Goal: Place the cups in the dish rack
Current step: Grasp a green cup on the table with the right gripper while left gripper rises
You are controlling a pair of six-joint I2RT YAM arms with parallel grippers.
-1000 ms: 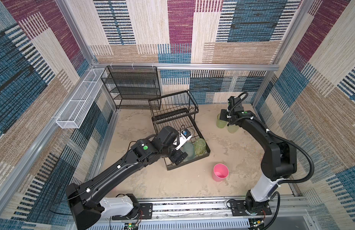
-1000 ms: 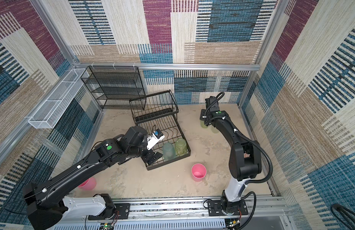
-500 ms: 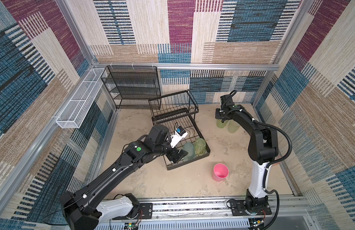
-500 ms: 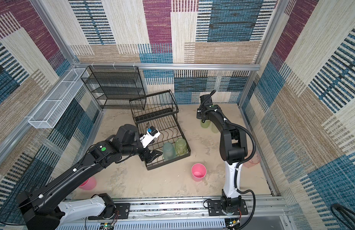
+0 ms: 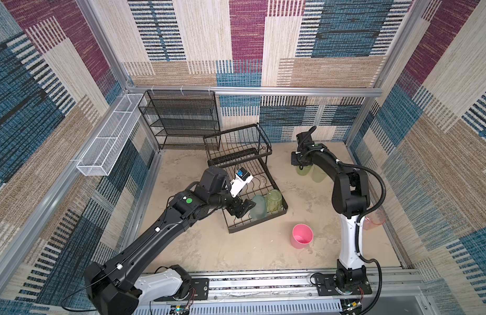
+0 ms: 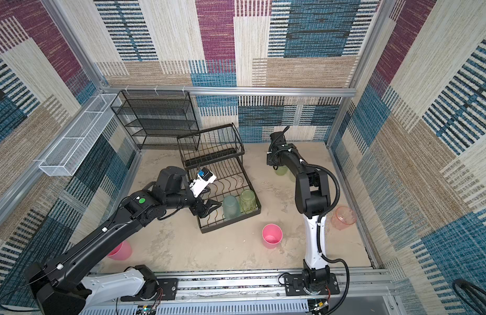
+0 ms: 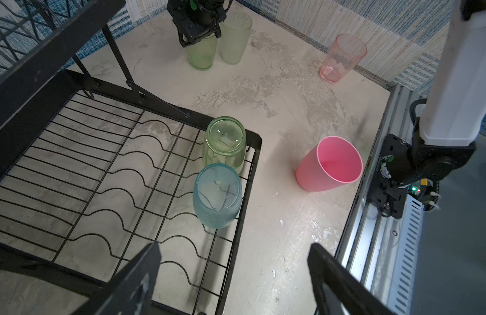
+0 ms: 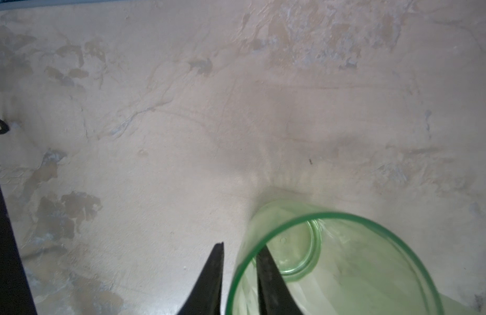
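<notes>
Sandy tabletop (image 5: 209, 251) in both top views: the dish rack (image 5: 236, 141) stands mid-table, a teal cup (image 5: 257, 208) and a green cup (image 5: 274, 200) upside down in its front right corner. Left wrist view: left gripper (image 7: 235, 245) spread wide, holding nothing. Right wrist view: right gripper (image 8: 240, 245) has one finger inside a second green cup (image 8: 345, 272), one outside; squeezing or not, I cannot tell.

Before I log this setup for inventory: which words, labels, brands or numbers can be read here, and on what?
None can be read.
The cups and the rack show no lettering.
The green round sticker on the left arm is blank.
The small blue part on the white camera mount: any print is too small to read.
</notes>
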